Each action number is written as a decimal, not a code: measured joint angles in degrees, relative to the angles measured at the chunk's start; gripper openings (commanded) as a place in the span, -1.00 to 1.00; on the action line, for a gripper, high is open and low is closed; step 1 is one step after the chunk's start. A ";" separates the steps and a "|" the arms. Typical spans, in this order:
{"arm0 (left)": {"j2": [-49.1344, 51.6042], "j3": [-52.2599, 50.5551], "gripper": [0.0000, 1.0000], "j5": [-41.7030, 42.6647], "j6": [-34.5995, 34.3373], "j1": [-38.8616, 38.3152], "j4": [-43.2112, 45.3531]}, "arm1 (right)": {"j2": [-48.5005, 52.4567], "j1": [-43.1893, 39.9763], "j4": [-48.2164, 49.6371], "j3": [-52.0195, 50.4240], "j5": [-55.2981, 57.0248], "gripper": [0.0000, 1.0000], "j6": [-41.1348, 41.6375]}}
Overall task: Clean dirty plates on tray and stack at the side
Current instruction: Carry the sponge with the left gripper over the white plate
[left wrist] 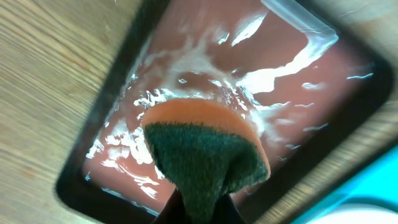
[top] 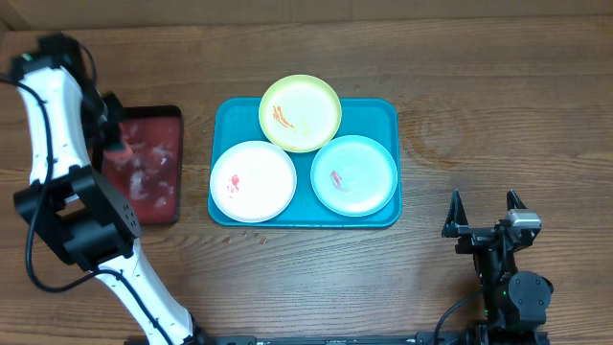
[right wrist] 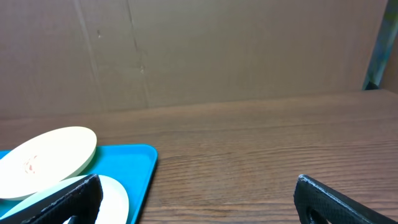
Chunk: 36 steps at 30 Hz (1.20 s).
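Observation:
Three plates lie on the turquoise tray point(top: 388, 115): a yellow-green plate point(top: 301, 112) at the back resting on the other two, a white plate point(top: 253, 180) front left, a pale mint plate point(top: 354, 174) front right. Each has a red or orange smear. My left gripper point(top: 117, 146) is shut on an orange sponge with a dark green scouring side point(left wrist: 205, 155), held over the dark red tray point(left wrist: 205, 56). My right gripper point(top: 486, 218) is open and empty, right of the turquoise tray point(right wrist: 134, 168); the yellow-green plate point(right wrist: 50, 158) and mint plate point(right wrist: 115, 199) show at its left.
The small dark red, black-rimmed tray point(top: 144, 163) with wet, foamy streaks sits left of the turquoise tray. Bare wooden table point(top: 479, 115) lies to the right. A cardboard wall point(right wrist: 217, 50) stands at the table's back.

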 measured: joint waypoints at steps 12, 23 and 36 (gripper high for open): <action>-1.57 -6.47 -0.91 2.82 -3.02 -0.42 5.95 | 0.00 0.00 0.02 0.00 0.02 1.00 -0.02; 0.11 -7.67 -0.92 3.85 -3.89 -0.81 -3.82 | 0.00 0.00 0.04 0.00 0.02 1.00 0.00; -11.08 -17.00 -0.92 -3.06 -8.96 -5.60 10.54 | 0.00 0.02 0.02 0.00 0.02 1.00 0.00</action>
